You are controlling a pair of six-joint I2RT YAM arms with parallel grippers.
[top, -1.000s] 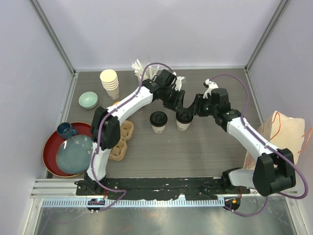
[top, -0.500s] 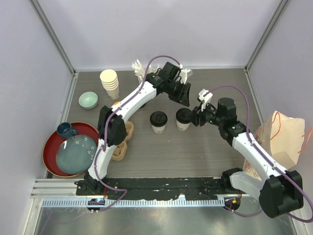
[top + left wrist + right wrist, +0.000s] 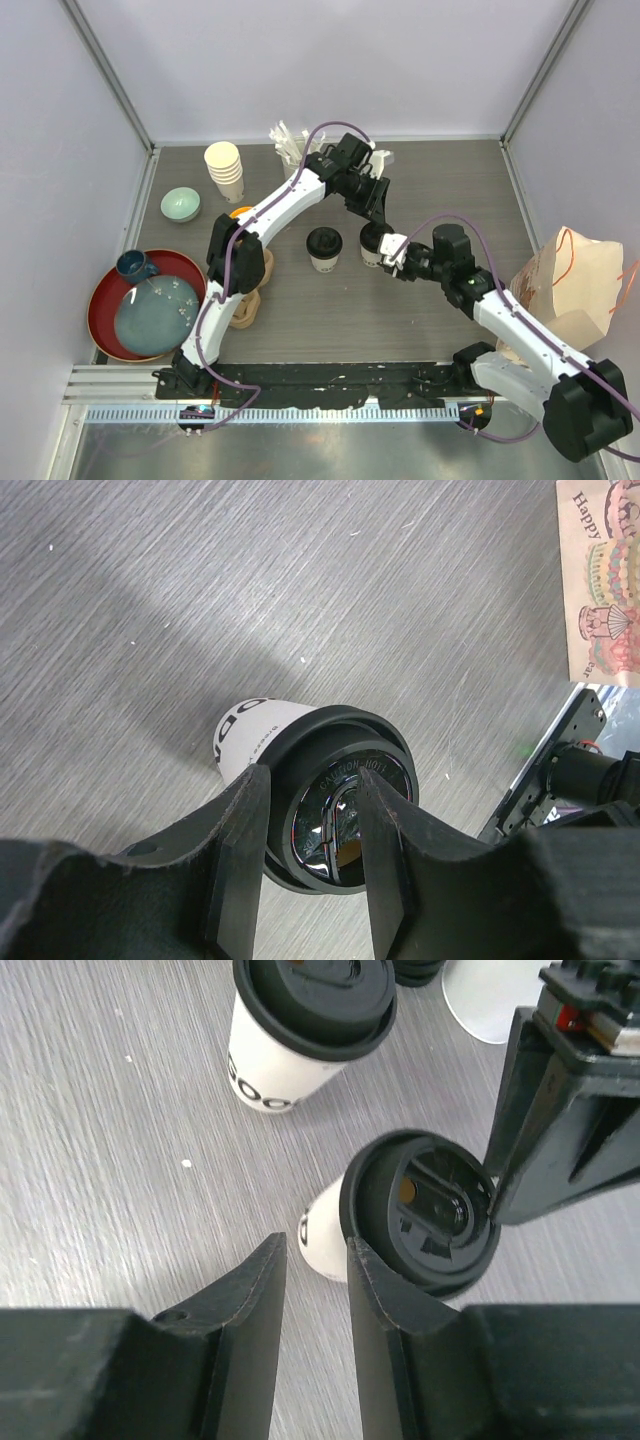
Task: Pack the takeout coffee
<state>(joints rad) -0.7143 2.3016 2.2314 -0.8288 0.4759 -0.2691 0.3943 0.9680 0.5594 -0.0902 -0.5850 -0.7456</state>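
Left gripper (image 3: 378, 214) parted, gripping nothing, right over the right-hand white paper cup with round black plastic lid (image 3: 371, 246), right gripper (image 3: 315, 1250) a bit apart, empty, just near-right of it, second lidded cup (image 3: 324, 249) to its left, grey wood-grain tabletop (image 3: 420, 330), lilac walls (image 3: 330, 60)

Robot lab cell w/ white walls (image 3: 330, 60), alu rails (image 3: 108, 75).

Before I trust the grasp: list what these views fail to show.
- Top view: rightmost cup mostly covered by left hand and right hand; contact unclear.
- Left wrist view: its print, cut off by the lid.
- Top view: cup carrier, half under the left arm.
- Right wrist view: other cup, cropped by the top edge.
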